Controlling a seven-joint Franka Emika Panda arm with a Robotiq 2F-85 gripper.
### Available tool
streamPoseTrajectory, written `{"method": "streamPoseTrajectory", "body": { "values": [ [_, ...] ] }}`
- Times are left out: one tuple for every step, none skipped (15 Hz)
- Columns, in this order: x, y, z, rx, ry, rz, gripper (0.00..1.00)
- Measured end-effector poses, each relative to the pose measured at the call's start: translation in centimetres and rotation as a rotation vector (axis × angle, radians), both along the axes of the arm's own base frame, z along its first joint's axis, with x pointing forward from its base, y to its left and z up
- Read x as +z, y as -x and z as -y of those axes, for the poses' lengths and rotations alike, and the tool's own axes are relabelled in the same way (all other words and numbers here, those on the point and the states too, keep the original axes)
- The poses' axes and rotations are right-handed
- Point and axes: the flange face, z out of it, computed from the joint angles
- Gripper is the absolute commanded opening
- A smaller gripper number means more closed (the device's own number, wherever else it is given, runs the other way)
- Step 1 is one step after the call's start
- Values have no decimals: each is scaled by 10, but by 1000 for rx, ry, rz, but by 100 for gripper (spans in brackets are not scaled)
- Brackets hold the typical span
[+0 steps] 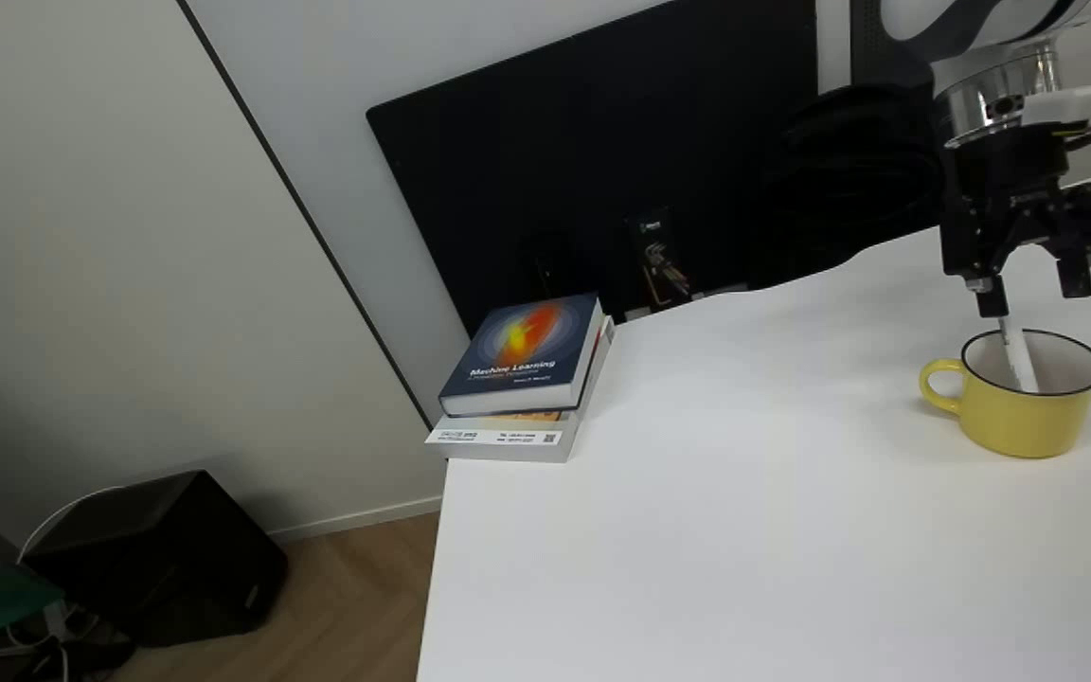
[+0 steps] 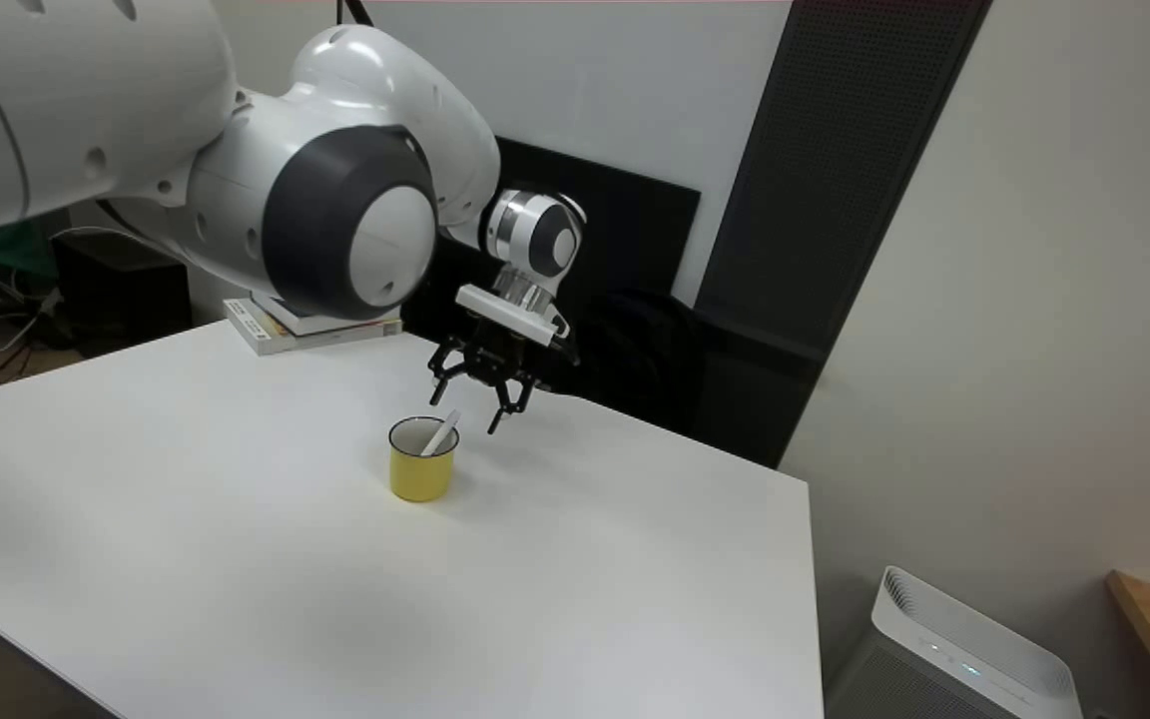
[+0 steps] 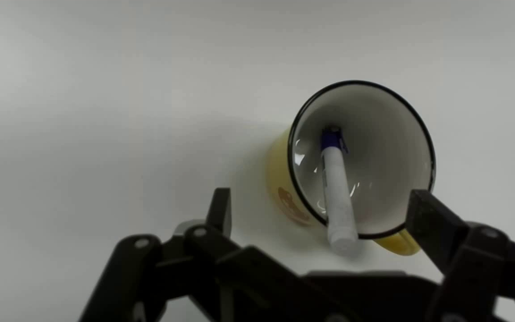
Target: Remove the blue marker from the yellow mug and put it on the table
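Observation:
The yellow mug with a black rim stands upright on the white table; it also shows in an exterior view and the wrist view. The marker has a white body and a blue cap. It leans in the mug, cap down, its white end sticking out over the rim. It shows in both exterior views. My gripper is open and empty. It is above the mug's rim in both exterior views. In the wrist view the marker's white end lies between the fingers, apart from both.
Two stacked books lie at a table corner. The mug's handle shows beneath the right finger in the wrist view. A black panel stands behind the table. A white appliance stands on the floor beyond the table's edge.

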Motion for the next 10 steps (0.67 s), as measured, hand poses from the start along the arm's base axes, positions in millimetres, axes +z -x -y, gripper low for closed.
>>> {"method": "streamPoseTrajectory", "body": {
  "values": [
    [1, -1, 1, 0, 3, 7, 100],
    [2, -2, 2, 0, 6, 11, 100],
    [2, -2, 2, -1, 7, 14, 100],
    [2, -2, 2, -1, 8, 16, 100],
    [1, -3, 3, -2, 9, 17, 100],
    [0, -2, 3, -2, 9, 17, 100],
    [-1, -2, 3, -2, 9, 16, 100],
    [-2, -2, 2, -2, 9, 15, 100],
    [-4, -2, 2, -1, 9, 13, 100],
    [-6, -1, 2, -1, 8, 11, 100]
  ]
}}
